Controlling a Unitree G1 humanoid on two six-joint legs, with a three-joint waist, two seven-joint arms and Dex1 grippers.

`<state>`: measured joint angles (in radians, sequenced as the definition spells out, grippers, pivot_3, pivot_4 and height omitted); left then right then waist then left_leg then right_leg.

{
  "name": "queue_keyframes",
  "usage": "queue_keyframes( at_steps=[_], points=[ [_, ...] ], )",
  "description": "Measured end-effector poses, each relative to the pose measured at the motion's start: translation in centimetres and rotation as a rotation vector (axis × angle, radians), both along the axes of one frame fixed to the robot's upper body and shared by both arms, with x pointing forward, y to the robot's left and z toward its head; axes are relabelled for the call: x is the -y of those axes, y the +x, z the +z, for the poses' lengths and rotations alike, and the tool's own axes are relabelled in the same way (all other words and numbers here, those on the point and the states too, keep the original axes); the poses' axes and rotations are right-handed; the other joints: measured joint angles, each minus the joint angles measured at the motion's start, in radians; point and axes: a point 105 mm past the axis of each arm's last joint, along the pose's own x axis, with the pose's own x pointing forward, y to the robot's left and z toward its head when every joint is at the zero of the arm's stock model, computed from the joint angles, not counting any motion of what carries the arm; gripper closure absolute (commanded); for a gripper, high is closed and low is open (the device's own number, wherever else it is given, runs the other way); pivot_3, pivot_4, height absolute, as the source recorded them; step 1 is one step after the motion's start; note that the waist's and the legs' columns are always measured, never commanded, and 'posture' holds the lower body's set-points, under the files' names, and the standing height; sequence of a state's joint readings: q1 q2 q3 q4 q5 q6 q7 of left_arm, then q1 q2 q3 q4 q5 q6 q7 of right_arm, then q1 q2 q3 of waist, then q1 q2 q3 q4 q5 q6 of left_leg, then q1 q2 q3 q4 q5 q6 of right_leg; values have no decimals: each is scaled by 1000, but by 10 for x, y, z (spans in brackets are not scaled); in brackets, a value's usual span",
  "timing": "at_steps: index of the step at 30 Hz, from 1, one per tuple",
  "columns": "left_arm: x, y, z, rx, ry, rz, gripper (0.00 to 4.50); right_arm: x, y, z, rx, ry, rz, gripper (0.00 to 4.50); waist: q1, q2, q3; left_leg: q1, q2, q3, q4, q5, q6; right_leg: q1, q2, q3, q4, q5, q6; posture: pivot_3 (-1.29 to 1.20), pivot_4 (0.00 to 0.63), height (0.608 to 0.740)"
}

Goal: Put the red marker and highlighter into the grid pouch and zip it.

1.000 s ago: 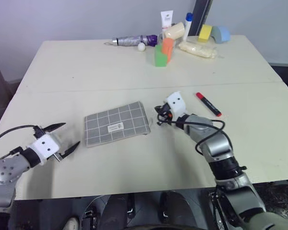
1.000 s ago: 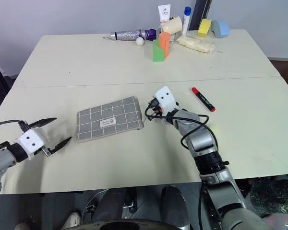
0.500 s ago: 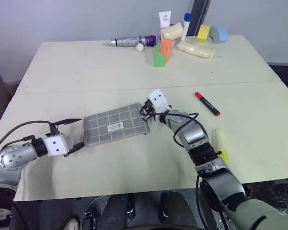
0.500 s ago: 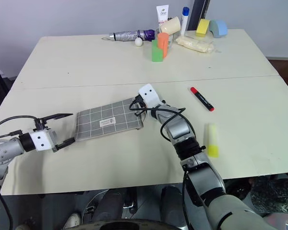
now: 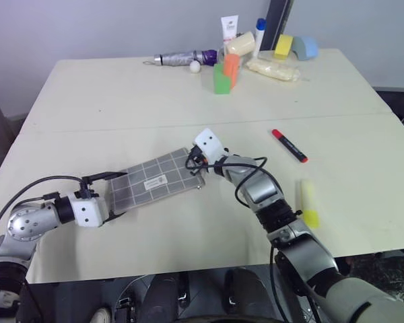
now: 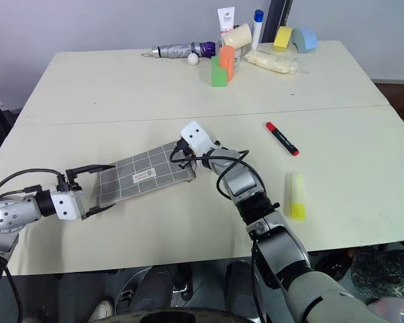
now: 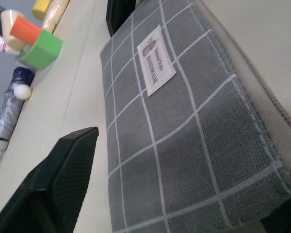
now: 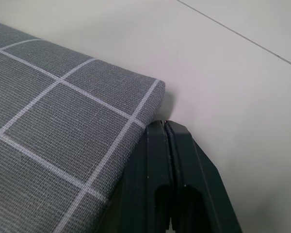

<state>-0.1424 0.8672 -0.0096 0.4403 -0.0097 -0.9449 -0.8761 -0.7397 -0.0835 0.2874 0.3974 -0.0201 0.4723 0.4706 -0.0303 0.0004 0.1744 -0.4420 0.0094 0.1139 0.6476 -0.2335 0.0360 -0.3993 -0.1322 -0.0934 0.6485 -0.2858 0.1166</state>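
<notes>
Both grippers are at the flat grey grid pouch [image 5: 156, 182]: the left gripper [image 6: 94, 188] spread around its near-left end, the right gripper [image 8: 167, 145] pressed together with its tips at the far-right corner. Judging by this, step 1, opening the pouch, is in hand; next comes finding the zipper pull. Well apart on the cream table [image 5: 121, 87] lie the slim red marker [image 5: 291, 146] and chunky yellow highlighter [image 5: 310, 202].
</notes>
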Motion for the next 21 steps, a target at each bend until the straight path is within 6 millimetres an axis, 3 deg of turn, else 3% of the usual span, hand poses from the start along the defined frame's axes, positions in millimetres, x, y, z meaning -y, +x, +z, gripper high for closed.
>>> queue_keyframes(
  at_steps=[6,10,13,16,21],
  points=[
    [7,-2,-4,-8,14,-57,4381,-1,-1,0,-5,2,15,4500,-5,0,0,0,0,0,0,0,0,0,0,0,0,0,0,0,150,740],
    [6,-1,-2,-1,3,-58,4447,-2,-2,0,-4,8,20,4500,-9,0,0,0,0,0,0,0,0,0,0,0,0,0,0,0,150,740],
    [12,4,-1,-22,-70,-22,4447,11,4,3,8,15,-21,4500,-6,0,0,-1,0,0,0,0,0,0,0,0,0,0,0,0,150,740],
    [26,14,6,-78,-236,54,4447,40,17,15,72,13,-119,4500,0,-1,1,-2,0,-1,2,0,1,0,-1,-1,0,0,0,0,150,740],
    [53,32,38,-175,-529,186,4447,105,32,57,227,22,-313,4500,4,-1,1,-2,0,-1,2,0,1,0,0,0,0,0,0,0,150,740]
  ],
)
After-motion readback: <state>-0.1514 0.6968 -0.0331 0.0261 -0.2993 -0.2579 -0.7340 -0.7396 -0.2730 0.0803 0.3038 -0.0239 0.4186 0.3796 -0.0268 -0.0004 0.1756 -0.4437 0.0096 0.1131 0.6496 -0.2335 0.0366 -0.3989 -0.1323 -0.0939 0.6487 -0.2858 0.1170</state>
